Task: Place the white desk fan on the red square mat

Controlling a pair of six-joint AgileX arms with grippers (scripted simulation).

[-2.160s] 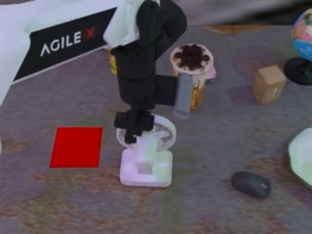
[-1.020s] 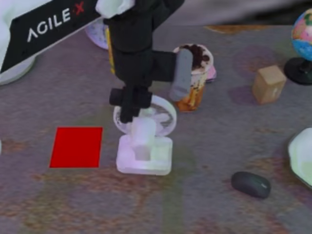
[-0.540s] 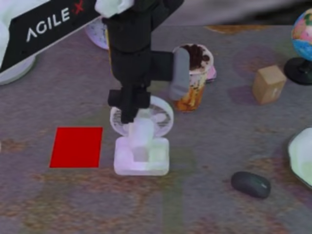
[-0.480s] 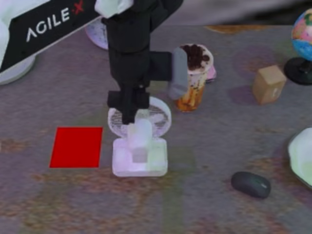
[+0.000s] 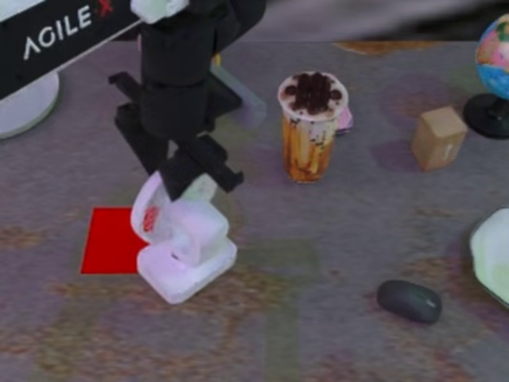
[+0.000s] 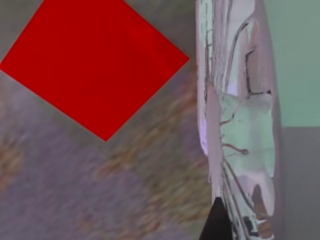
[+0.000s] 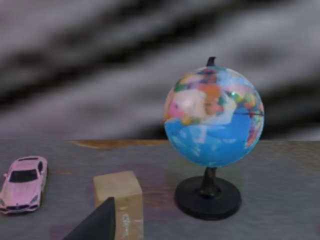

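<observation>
Left claw [image 5: 184,177] clamped on white desk fan [image 5: 187,247]

On the bench: one white desk fan [image 5: 184,247], one red square mat [image 5: 110,241], one drink cup [image 5: 311,127], one wooden block [image 5: 438,137], one globe [image 5: 495,68], one dark mouse [image 5: 409,301], one pink toy car [image 7: 23,183].

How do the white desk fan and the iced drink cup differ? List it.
The white desk fan is plain white; the iced drink cup is brown with dark topping. The fan hangs tilted in the left gripper, overlapping the red square mat; the cup stands upright, untouched.
</observation>
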